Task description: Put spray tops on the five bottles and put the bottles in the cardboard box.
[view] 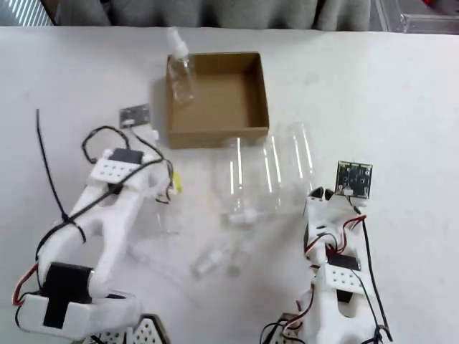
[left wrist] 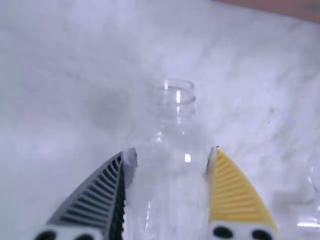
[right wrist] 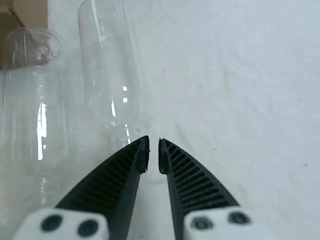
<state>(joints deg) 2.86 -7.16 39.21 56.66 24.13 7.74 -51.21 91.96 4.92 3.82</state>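
left pincer (left wrist: 170, 159): clamped on open-neck bottle (left wrist: 176, 102)
right pincer (right wrist: 153, 152): tips together, over desk (right wrist: 240, 75)
cardboard box (view: 215, 135): sprayer bottle (view: 181, 75) seen inside

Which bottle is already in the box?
The bottle with the spray top on, against the box's left wall in the high view; the others lie on the table.

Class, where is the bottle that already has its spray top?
High view: the capped bottle sits in the cardboard box, along its left wall.
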